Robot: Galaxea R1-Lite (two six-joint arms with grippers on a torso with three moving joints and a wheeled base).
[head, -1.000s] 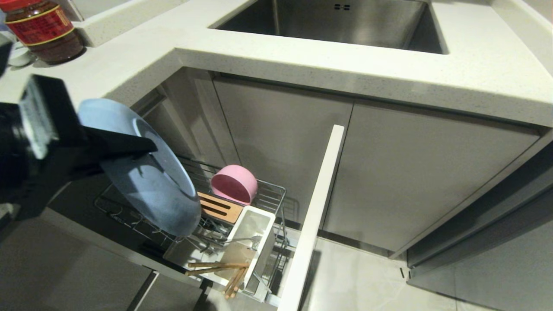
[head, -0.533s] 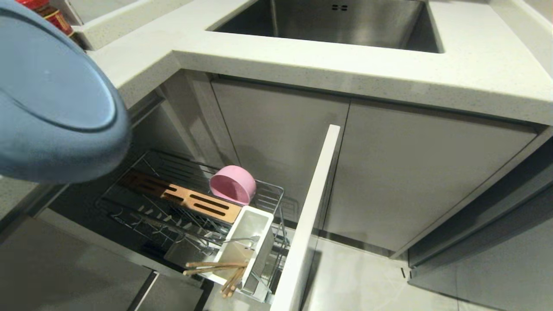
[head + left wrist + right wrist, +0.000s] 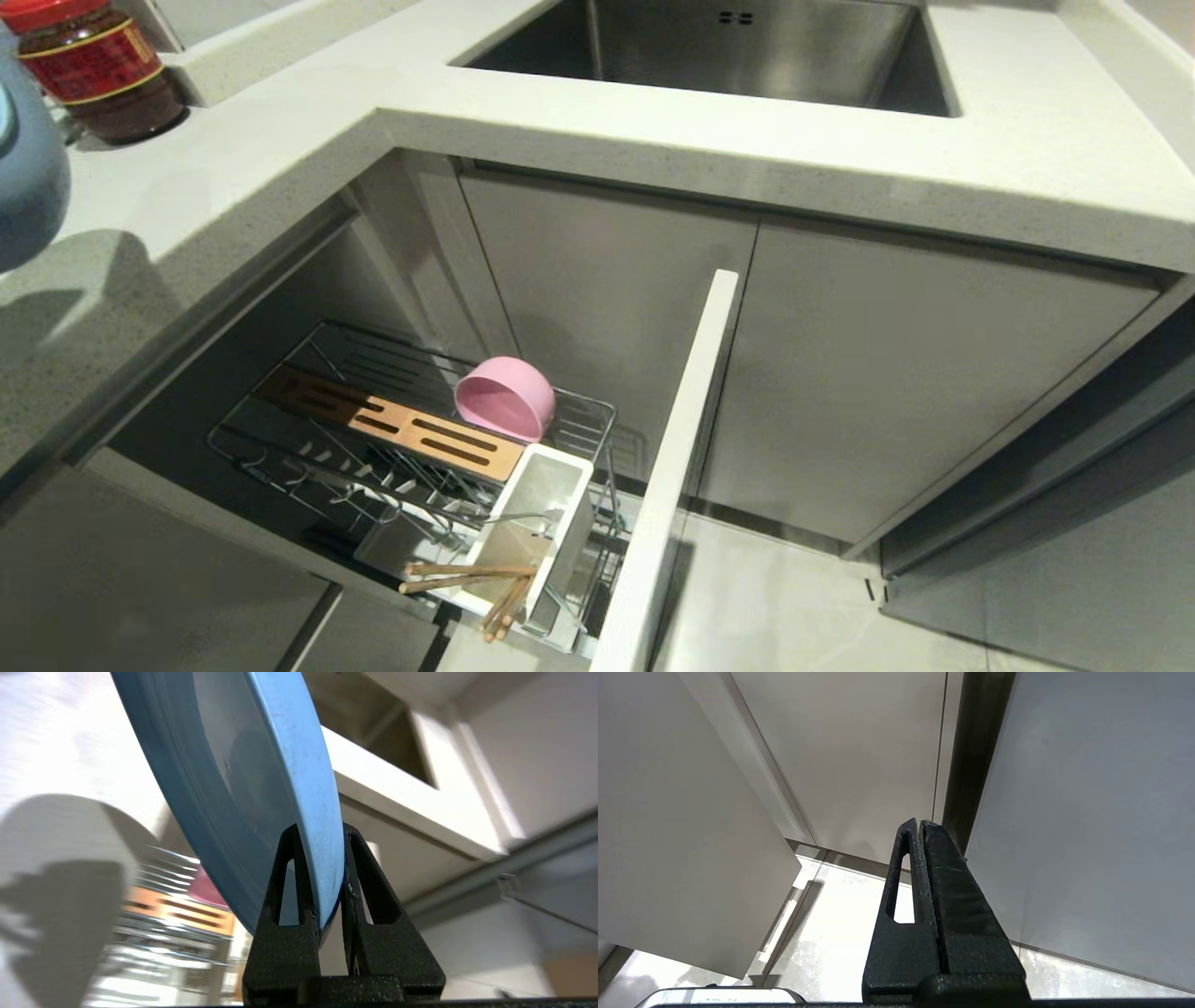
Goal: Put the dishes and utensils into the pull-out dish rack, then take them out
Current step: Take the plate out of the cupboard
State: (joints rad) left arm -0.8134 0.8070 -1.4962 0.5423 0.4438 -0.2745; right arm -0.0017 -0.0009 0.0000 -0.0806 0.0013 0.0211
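One light blue plate (image 3: 261, 774) is seen clamped by its rim between the two black fingers (image 3: 285, 896) of the left gripper (image 3: 322, 835), which are closed tightly on it; in the head view only a sliver of it shows at the far left edge, above the pale countertop (image 3: 1027, 159). One pink bowl (image 3: 505, 397) is tipped on its side at the far right end of the pull-out dish rack (image 3: 280, 457), just beyond the slotted wooden strip (image 3: 392, 425). Several chopsticks (image 3: 467, 574) are propped in the white utensil holder (image 3: 546, 523) at the near right corner, with the tips overhanging its near edge. A thin metal piece beside them may be the fork, though this cannot be made out clearly. The plate prongs on the rack's left stand unoccupied, with open room above them up to the countertop's overhanging edge; the pale front panel (image 3: 677, 448) bounds the rack on the right. One jar (image 3: 93, 65) with a red label is set at the far left of the counter; its writing cannot be read. One steel sink (image 3: 728, 47) lies at the far side. The right gripper (image 3: 920, 826) is pressed fully together on nothing, low beside the cabinet doors.
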